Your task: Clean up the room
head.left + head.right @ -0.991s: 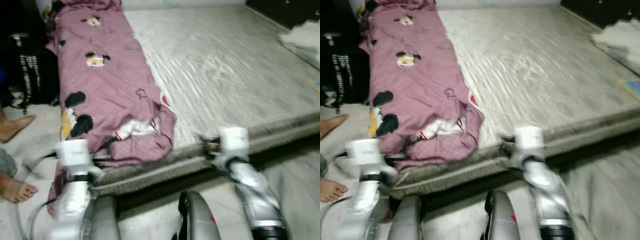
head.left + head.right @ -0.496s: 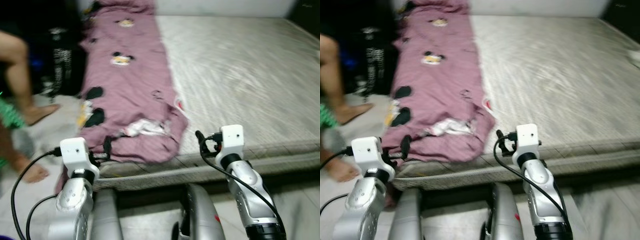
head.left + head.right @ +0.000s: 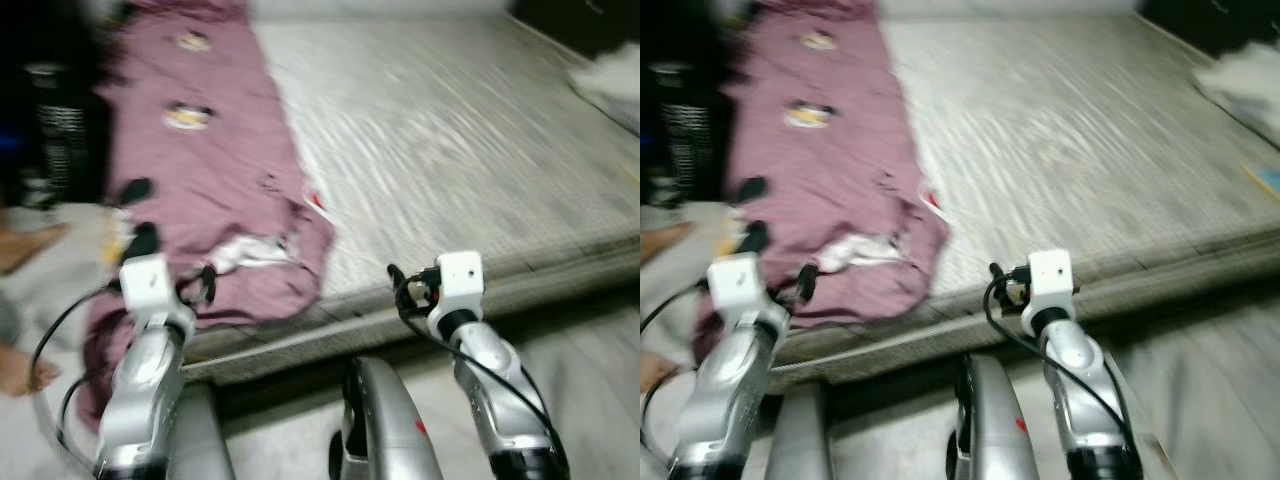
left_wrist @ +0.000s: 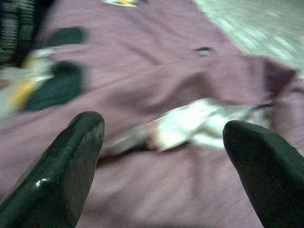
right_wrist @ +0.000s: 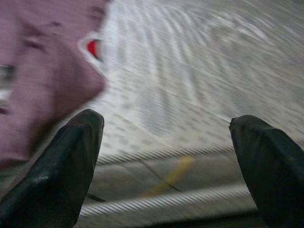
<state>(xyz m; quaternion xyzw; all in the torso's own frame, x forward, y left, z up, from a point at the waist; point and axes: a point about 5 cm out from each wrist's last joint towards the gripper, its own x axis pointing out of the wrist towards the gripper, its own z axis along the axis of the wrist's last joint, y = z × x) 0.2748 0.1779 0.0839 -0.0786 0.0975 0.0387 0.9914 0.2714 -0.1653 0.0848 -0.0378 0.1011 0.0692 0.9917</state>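
Both grippers stand with their jaws spread wide and nothing between them. The left gripper points at the rumpled near end of a mauve cartoon-print quilt; between its fingers, a little way ahead of the tips, lies a pale fold where the white lining turns out. The right gripper hovers over the near edge of the bare grey mattress, the piped border running across between its fingertips, with the quilt's corner and its small red tag off past one finger.

The quilt lies in a long strip down the robot's left side of the mattress, its near end bunched and spilling over the edge toward the floor. A person's bare foot rests on the floor just beyond the left arm. The head views are smeared, so fine detail of the cloth is uncertain.

By my judgement the step in hand is the approach to the quilt's loose end, ready to straighten or fold it. To do it well, the left jaws should come down over a thick ridge of the bunched cloth, not the flat part, and close on both layers. The right gripper should shift toward the tagged corner, so the two grips sit well apart along the hem and the cloth lifts evenly. Keep the left arm's swing away from the foot.
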